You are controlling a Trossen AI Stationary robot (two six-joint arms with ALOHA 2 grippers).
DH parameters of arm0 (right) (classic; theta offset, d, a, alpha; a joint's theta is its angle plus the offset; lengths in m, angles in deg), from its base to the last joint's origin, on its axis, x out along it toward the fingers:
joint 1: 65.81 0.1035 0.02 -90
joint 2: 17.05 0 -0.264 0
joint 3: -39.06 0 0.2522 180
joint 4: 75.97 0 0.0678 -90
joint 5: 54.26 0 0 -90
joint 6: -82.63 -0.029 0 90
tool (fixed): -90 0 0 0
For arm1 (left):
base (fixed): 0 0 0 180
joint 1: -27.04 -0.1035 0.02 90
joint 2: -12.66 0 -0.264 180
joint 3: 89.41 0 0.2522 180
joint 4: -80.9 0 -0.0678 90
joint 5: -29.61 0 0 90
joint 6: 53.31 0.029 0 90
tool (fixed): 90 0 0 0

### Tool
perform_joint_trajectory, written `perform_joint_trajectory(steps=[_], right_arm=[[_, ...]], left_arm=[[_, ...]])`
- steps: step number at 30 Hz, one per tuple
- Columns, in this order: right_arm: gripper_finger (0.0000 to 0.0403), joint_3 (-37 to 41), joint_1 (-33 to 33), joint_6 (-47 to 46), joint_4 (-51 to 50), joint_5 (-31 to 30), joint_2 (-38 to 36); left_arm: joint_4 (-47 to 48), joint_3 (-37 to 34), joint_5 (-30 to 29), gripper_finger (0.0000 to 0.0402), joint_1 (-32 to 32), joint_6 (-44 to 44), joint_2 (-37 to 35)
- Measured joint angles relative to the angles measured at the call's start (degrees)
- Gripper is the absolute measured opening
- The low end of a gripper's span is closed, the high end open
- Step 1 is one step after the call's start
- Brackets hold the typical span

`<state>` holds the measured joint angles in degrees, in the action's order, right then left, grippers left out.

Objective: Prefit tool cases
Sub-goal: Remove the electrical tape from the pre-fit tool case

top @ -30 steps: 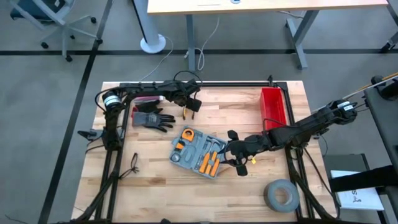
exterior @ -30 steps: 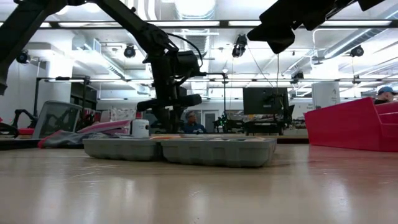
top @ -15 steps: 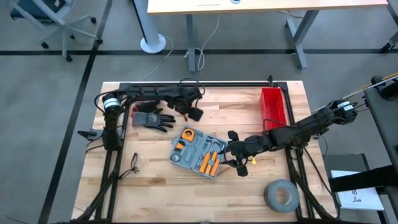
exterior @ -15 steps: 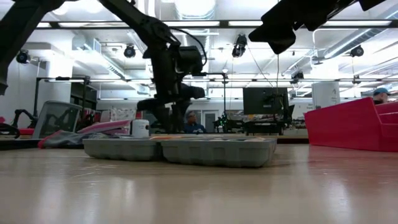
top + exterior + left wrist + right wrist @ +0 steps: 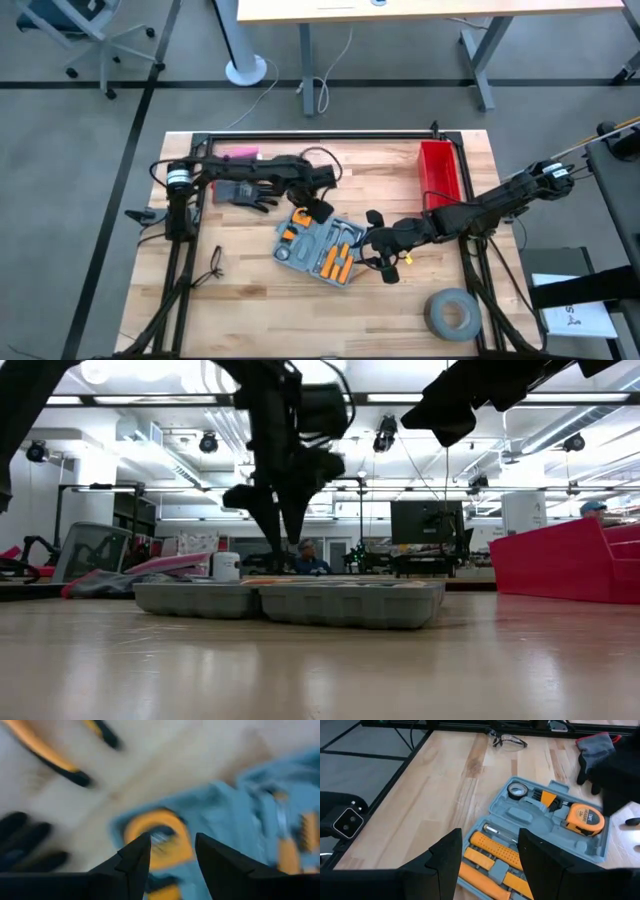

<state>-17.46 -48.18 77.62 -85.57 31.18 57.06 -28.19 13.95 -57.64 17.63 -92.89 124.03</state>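
From above, the tool case (image 5: 319,246) lies open and flat near the middle of the wooden table (image 5: 250,300), turned at a slant, with orange tools in its grey slots. The left gripper (image 5: 318,211) hangs just over the case's far left corner, beside the orange tape measure (image 5: 300,217). The right gripper (image 5: 376,248) sits at the case's right edge. A black glove (image 5: 246,190) lies left of the left gripper, a red bin (image 5: 438,172) stands at the far right edge, and a grey tape roll (image 5: 451,313) rests at the near right corner. The near left part of the table is bare wood (only a pair of glasses (image 5: 215,262) lies by the left rail).

At table height, the case (image 5: 290,600) shows as a low grey tray, with bare tabletop in front of it. The left gripper (image 5: 282,518) points down above the tray, its tips clear of it. The red bin (image 5: 560,565) rises at the right.

The left wrist camera looks down past its fingers (image 5: 134,860), which stand spread with nothing between them, at the tape measure (image 5: 161,840) seated in the blue case (image 5: 235,815); two orange-and-black handles (image 5: 55,760) lie on the wood beyond the case's edge.

The right wrist camera shows its fingers (image 5: 451,857) spread and holding nothing, over the case's (image 5: 547,827) near edge, with bare wood on one side and the glasses (image 5: 507,741) at the table's far rail.
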Motion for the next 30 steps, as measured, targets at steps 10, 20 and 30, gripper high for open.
perform_joint_trajectory(steps=[10,20,30], right_arm=[[0.0172,0.0,0.0,0.3,-1.1,0.0,0.0],[0.0172,0.0,0.0,0.7,-0.9,0.0,0.0],[0.0172,0.0,0.0,0.6,-0.9,0.0,0.0]], left_arm=[[4.1,0.4,7.7,0.0162,7.8,-7.6,0.0],[7.8,0.3,12.6,0.0141,13.9,-16.1,0.0],[8.5,0.3,7.6,0.0139,19.3,-21.6,0.0]])
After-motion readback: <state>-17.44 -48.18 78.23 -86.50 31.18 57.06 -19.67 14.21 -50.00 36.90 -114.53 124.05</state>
